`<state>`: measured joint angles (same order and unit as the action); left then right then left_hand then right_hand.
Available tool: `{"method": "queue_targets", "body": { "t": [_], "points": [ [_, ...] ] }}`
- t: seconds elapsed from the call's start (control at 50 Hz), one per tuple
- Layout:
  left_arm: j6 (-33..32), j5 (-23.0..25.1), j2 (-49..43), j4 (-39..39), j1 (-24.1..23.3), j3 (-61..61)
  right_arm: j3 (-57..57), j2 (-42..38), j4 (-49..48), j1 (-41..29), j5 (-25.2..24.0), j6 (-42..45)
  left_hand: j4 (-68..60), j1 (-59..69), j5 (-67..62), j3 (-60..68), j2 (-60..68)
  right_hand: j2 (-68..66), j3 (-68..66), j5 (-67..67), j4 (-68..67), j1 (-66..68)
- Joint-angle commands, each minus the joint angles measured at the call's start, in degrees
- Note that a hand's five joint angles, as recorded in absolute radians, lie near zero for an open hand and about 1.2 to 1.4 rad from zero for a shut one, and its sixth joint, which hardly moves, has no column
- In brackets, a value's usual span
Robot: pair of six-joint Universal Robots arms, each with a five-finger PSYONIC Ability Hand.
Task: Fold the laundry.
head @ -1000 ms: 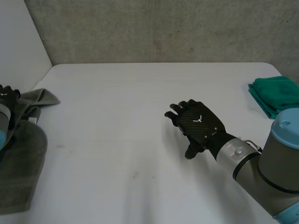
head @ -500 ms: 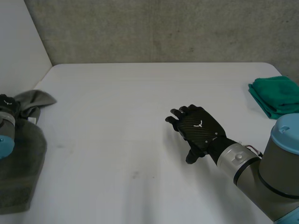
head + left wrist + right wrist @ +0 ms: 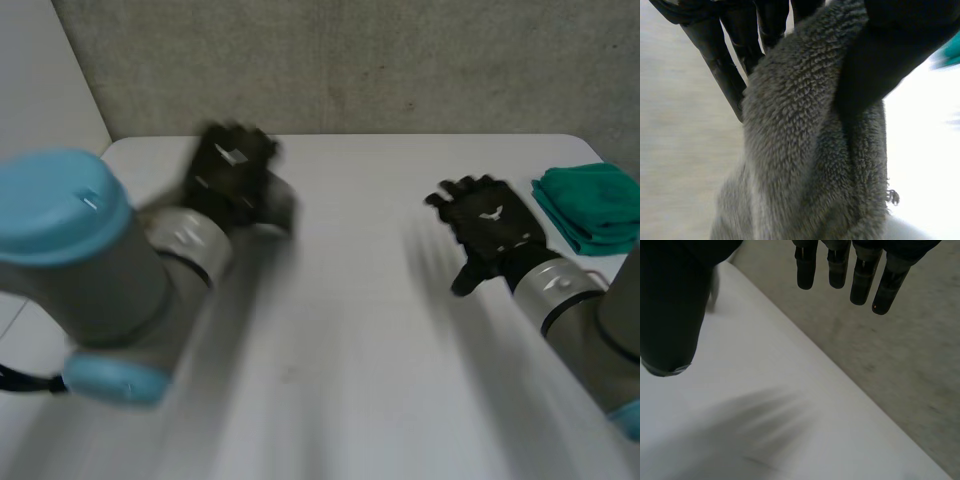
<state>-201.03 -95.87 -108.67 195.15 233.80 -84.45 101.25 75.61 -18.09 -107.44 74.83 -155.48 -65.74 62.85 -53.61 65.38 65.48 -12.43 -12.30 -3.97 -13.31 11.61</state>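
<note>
My left hand [image 3: 232,170] is raised over the back left of the white table [image 3: 380,350], its arm sweeping across. In the left wrist view its fingers [image 3: 722,60] and thumb pinch a grey fleecy towel [image 3: 800,150], which hangs down from the grip. In the head view the towel [image 3: 283,212] trails as a grey smear beside the hand. My right hand [image 3: 490,228] hovers over the table's right side, open, fingers straight, nothing in it. In the right wrist view its fingers [image 3: 837,262] and thumb are spread above bare table.
A folded green cloth [image 3: 590,205] lies at the table's right edge, just beyond my right hand. A grey concrete wall [image 3: 350,60] runs behind the table's far edge.
My left hand closed on the grey towel and swung it up from the left table edge toward the back middle. My right hand moved right and back, toward the green cloth.
</note>
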Motion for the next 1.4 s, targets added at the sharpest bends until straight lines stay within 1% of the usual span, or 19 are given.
{"method": "queue_targets", "body": {
  "t": [0.02, 0.12, 0.18, 0.26, 0.32, 0.4, 0.42, 0.5, 0.58, 0.7, 0.86, 0.92, 0.94, 1.0, 1.02, 1.08, 1.14, 1.3, 1.4],
  "points": [
    [3.54, 5.52, -6.02, -11.81, -8.45, -1.95, -2.11, 0.16, 0.34, 3.90, 1.81, 0.18, 51.32, -48.43, 49.19, -50.96, -51.05, 2.43, 2.30, 3.97, 3.31, -1.61],
    [4.07, 4.03, -6.12, -12.96, -7.49, -0.89, -2.55, 0.16, 0.51, 4.52, 1.20, -0.08, 53.84, -50.95, 51.72, -53.49, -53.58, 2.43, 2.30, 3.97, 3.31, -1.61],
    [4.15, 1.23, -3.67, -11.03, -1.80, -0.36, -2.99, 0.16, 1.04, 4.08, 0.76, 0.00, 54.01, -51.12, 51.89, -53.66, -53.75, 2.43, 2.30, 3.97, 3.31, -1.61],
    [3.54, 0.51, -1.02, -10.58, 4.36, -0.71, -3.51, -0.02, 3.58, 3.73, -1.35, 0.62, 53.51, -50.62, 51.38, -53.15, -53.24, 2.43, 2.30, 3.97, 3.31, -1.61],
    [3.37, 0.69, -1.37, -10.76, 5.87, -0.63, -4.48, -0.20, 7.61, 2.51, -4.85, 0.79, 53.34, -50.45, 51.22, -52.98, -53.08, 2.43, 2.30, 3.97, 3.31, -1.61],
    [-1.46, 1.39, -3.82, -11.11, 7.54, -0.98, -6.67, -1.86, 13.23, 0.14, -10.56, 2.37, 52.33, -49.45, 50.21, -51.98, -52.07, 2.43, 2.30, 3.97, 3.31, -1.61],
    [-4.78, 1.31, -4.70, -11.81, 9.20, -1.50, -7.11, -2.48, 14.21, -0.22, -11.19, 2.81, 51.66, -48.78, 49.54, -51.31, -51.40, 2.43, 2.30, 3.97, 3.31, -1.61],
    [-11.82, 1.22, -4.71, -14.79, 14.39, -5.71, -9.31, -6.25, 17.38, -0.93, -12.43, 6.06, 47.98, -45.09, 45.85, -47.62, -47.71, 2.43, 2.30, 3.97, 3.31, -1.61],
    [-12.90, 1.04, -4.27, -15.24, 16.59, -10.28, -11.86, -9.42, 18.09, -3.12, -11.99, 11.33, 43.94, -41.05, 41.81, -43.58, -43.67, 2.43, 2.30, 3.97, 3.31, -1.61],
    [-10.53, 1.13, 0.73, -15.24, 17.30, -16.26, -17.91, -17.14, 18.53, -4.79, -10.32, 17.57, 42.07, -39.18, 39.94, -41.71, -41.80, 2.43, 2.30, 3.97, 3.31, -1.61],
    [-7.45, 1.30, 2.85, -15.07, 15.37, -20.49, -24.60, -23.91, 19.15, -4.97, -10.05, 18.64, 33.51, -30.62, 31.38, -33.15, -33.25, -6.06, -6.18, -4.51, -5.18, 6.87],
    [-6.40, 1.30, 2.50, -14.98, 14.05, -20.67, -26.36, -25.50, 19.23, -4.97, -10.14, 18.55, 23.26, -20.37, 21.13, -22.90, -23.00, -9.41, -9.54, -7.87, -8.53, 10.23],
    [-6.22, 1.30, 2.41, -14.98, 13.70, -20.67, -27.32, -26.29, 19.23, -4.97, -10.14, 18.46, 18.23, -15.35, 16.11, -17.88, -17.97, -15.76, -15.89, -14.21, -14.88, 16.57],
    [-5.16, 1.30, 2.32, -14.19, 13.17, -20.58, -28.39, -27.09, 19.23, -4.97, -10.23, 18.20, -5.15, 8.04, -7.27, 5.51, 5.41, -27.55, -27.68, -26.01, -26.68, 28.37],
    [-4.73, 1.22, 2.58, -13.23, 13.00, -20.49, -28.82, -27.61, 19.15, -4.97, -10.58, 18.11, -14.17, 17.06, -16.29, 14.52, 14.43, -38.75, -38.88, -37.21, -37.87, 39.57],
    [-4.46, 1.13, 3.11, -11.64, 12.82, -20.23, -29.70, -28.84, 19.14, -4.97, -10.67, 17.94, -14.26, 17.15, -16.39, 14.62, 14.52, -56.95, -57.08, -55.41, -56.08, 57.77],
    [-4.37, 0.87, 5.39, -10.41, 12.56, -19.52, -30.50, -29.64, 19.50, -4.97, -10.67, 17.76, -14.26, 17.15, -16.39, 14.62, 14.52, -67.53, -67.66, -65.98, -66.65, 68.34],
    [-3.32, 0.69, 12.42, -10.14, 11.33, -15.13, -31.73, -27.80, 23.45, -4.45, -10.84, 14.51, -14.26, 17.15, -16.39, 14.62, 14.52, -67.57, -67.70, -66.03, -66.69, 68.39],
    [-0.07, 0.95, 16.29, -10.58, 11.06, -12.58, -31.47, -21.23, 26.00, -2.17, -10.93, 11.08, -14.26, 17.15, -16.39, 14.62, 14.52, -67.57, -67.70, -66.03, -66.69, 68.39]
  ]
}}
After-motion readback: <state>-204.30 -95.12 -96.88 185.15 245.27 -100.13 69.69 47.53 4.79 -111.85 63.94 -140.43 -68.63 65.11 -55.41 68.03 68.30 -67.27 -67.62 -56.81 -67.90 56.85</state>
